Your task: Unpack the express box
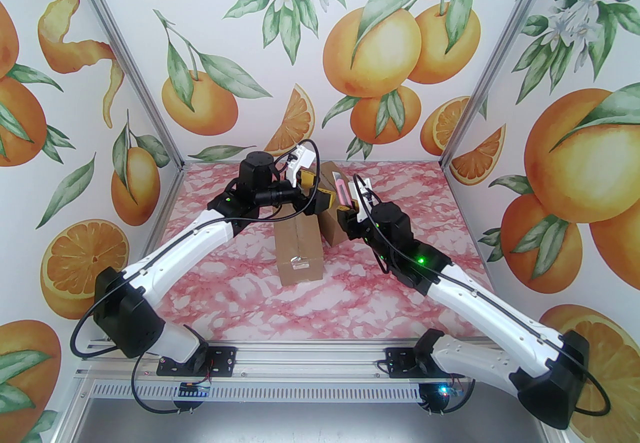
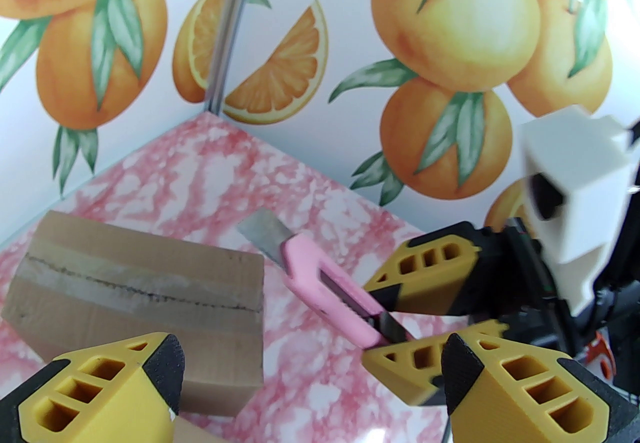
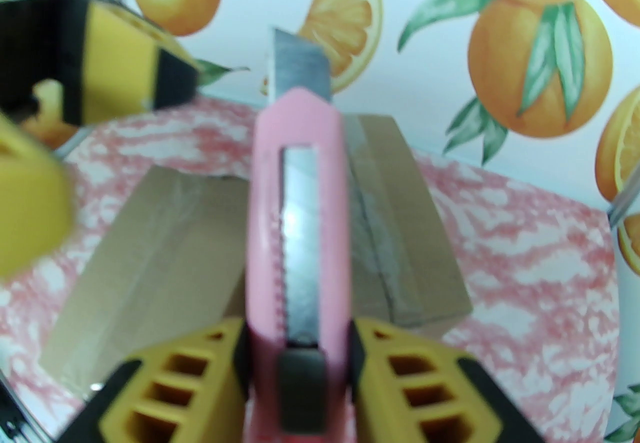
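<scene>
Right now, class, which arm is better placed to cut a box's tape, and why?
The right: the right gripper is shut on the pink knife, blade out, near the taped box. The left gripper is open and empty.

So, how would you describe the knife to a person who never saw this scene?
Start at the pink marbled table, near its middle, where two brown cardboard boxes lie. Just above them the right end effector is shut on the utility knife. It alone is solid pink plastic, with a grey blade pushed out.
</scene>
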Controlling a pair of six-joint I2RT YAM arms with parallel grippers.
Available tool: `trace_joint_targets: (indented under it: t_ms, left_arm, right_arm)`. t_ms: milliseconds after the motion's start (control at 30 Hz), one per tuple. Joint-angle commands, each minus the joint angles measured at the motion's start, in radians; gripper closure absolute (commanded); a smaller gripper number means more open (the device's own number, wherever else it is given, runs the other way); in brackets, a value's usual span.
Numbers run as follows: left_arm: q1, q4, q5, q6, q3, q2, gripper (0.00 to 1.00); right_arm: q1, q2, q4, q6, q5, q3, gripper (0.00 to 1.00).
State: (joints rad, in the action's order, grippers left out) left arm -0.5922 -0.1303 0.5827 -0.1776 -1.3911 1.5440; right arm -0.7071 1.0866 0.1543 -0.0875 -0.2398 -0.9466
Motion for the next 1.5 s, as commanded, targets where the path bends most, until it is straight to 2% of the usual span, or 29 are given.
trace_joint_targets:
  t_ms: [0, 200, 367, 600, 900, 1133, 1467]
  left_arm:
    - [0.000, 0.041, -0.005, -0.037, -0.049, 0.031, 0.11]
    - [0.005, 0.105, 0.067, -0.106, -0.079, 0.076, 0.11]
    - [0.006, 0.118, 0.117, -0.123, -0.089, 0.086, 0.16]
    - [0.011, 0.104, 0.182, -0.138, -0.104, 0.106, 0.28]
    - [0.023, 0.074, 0.234, -0.131, -0.120, 0.104, 0.55]
    - [0.023, 0.075, 0.268, -0.128, -0.123, 0.103, 0.67]
    - [0.025, 0.032, 0.309, -0.105, -0.134, 0.107, 0.77]
  right_arm:
    - [-0.016, 0.006, -0.094, 0.056, 0.030, -0.003, 0.62]
    - [-0.026, 0.021, -0.114, 0.093, 0.030, -0.005, 0.62]
    - [-0.032, 0.019, -0.132, 0.128, 0.027, 0.004, 0.62]
    - [-0.032, 0.011, -0.181, 0.174, 0.036, 0.028, 0.63]
    - [-0.033, 0.007, -0.226, 0.228, 0.060, 0.053, 0.63]
    - [-0.033, 0.009, -0.268, 0.270, 0.057, 0.075, 0.62]
    - [-0.032, 0.025, -0.322, 0.318, 0.044, 0.074, 0.60]
